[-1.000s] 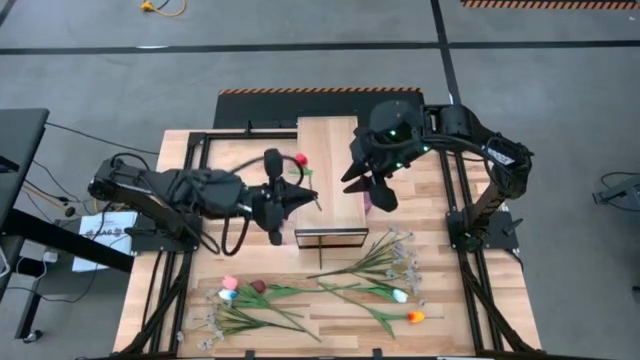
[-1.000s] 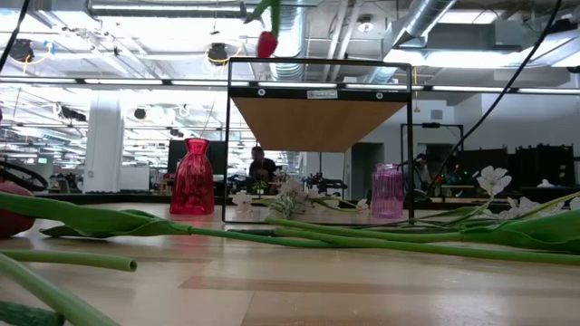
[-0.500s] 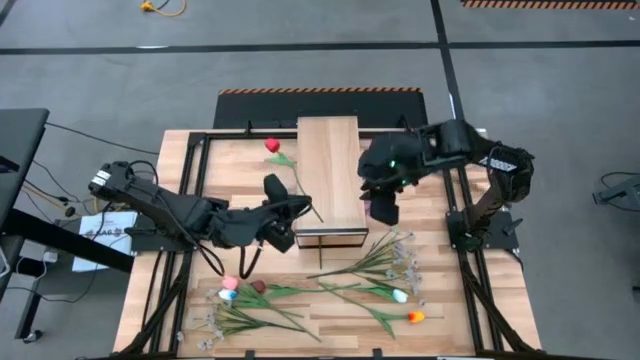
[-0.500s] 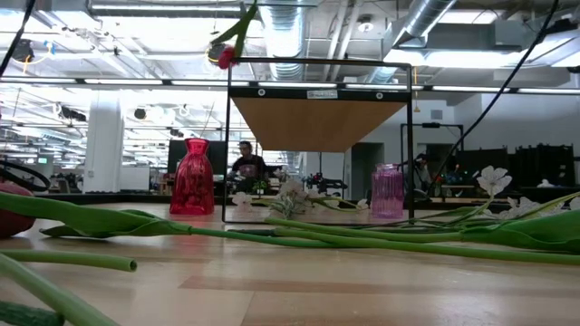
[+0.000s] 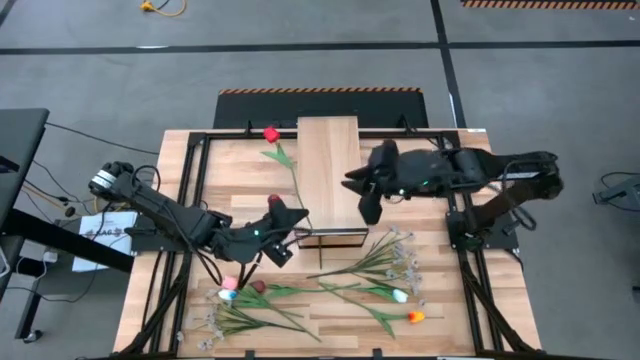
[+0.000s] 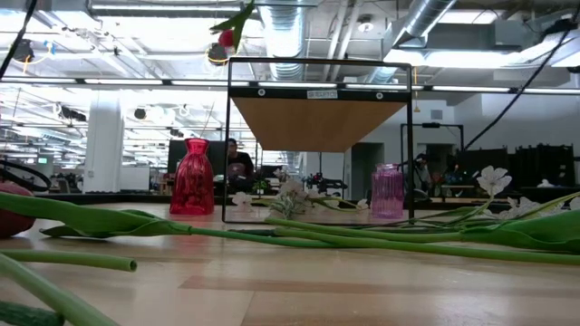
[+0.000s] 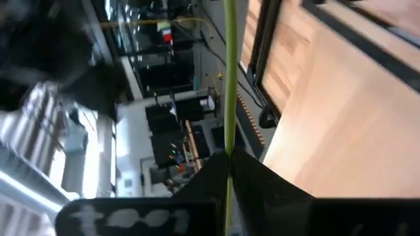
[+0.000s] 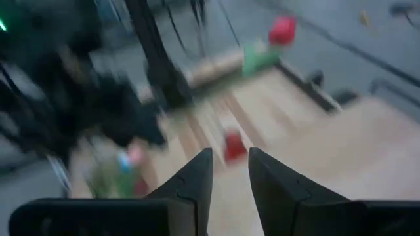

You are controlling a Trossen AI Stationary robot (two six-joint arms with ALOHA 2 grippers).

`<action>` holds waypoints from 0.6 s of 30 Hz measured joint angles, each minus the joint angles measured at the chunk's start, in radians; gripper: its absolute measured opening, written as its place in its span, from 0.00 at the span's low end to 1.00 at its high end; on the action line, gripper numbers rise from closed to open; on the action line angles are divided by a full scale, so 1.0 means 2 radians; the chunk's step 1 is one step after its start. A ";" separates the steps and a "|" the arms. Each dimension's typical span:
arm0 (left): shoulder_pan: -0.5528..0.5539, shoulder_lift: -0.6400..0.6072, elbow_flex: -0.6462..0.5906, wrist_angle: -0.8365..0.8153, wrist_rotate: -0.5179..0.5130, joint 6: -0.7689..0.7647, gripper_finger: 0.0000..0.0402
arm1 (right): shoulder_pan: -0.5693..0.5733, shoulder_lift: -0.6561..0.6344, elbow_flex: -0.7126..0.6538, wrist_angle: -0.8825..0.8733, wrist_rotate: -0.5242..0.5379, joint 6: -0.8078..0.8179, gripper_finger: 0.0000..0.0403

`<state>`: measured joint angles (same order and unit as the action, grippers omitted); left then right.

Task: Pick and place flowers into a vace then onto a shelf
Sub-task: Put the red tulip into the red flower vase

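The shelf (image 5: 330,172) is set at the table's (image 5: 190,150) middle toward the far edge, with flowers (image 5: 330,290) laid along the near edge.

Two arms are seen over the counter (image 5: 470,300), each with one tool: the left tool (image 5: 281,215) and the right tool (image 5: 362,185); one shelf (image 5: 330,170) is counted; two vases are seen in the low view, one red vase (image 6: 192,177) and one pink vase (image 6: 387,191); one red tulip (image 5: 271,134) is raised on its stem; about five tulips and perhaps three pale sprays are counted lying on the counter, though overlapping stems leave this uncertain.
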<state>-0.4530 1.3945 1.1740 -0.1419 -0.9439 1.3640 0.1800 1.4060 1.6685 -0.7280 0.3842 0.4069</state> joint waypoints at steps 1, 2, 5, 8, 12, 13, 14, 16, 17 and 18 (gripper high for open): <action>-0.003 0.000 -0.004 -0.002 0.000 0.013 0.00 | -0.006 -0.014 -0.026 0.037 -0.007 0.000 0.23; -0.007 0.000 -0.008 -0.001 0.002 0.024 0.00 | -0.013 -0.026 -0.053 0.077 -0.019 0.002 0.23; -0.017 0.000 -0.017 0.000 0.002 0.069 0.00 | -0.038 -0.052 -0.124 0.174 -0.073 0.021 0.23; -0.027 0.000 -0.023 -0.002 0.004 0.086 0.00 | -0.064 -0.063 -0.173 0.226 -0.112 0.039 0.23; -0.042 0.000 -0.026 -0.002 0.011 0.087 0.00 | -0.079 -0.060 -0.206 0.244 -0.113 0.043 0.23; -0.047 0.000 -0.026 -0.002 0.011 0.087 0.00 | -0.081 -0.053 -0.209 0.260 -0.114 0.044 0.23; -0.051 0.000 -0.026 -0.001 0.012 0.090 0.00 | -0.081 -0.047 -0.211 0.277 -0.116 0.045 0.23; -0.060 0.000 -0.026 -0.002 0.019 0.100 0.00 | -0.081 -0.035 -0.217 0.293 -0.143 0.045 0.23; -0.063 0.000 -0.026 -0.002 0.026 0.103 0.00 | -0.081 -0.024 -0.216 0.320 -0.163 0.046 0.23; -0.066 0.000 -0.026 -0.002 0.030 0.106 0.00 | -0.081 -0.015 -0.215 0.338 -0.185 0.051 0.23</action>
<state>-0.5859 1.3945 1.1225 -0.1457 -0.8839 1.5763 0.0175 1.3755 1.2392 -0.0512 0.0141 0.5093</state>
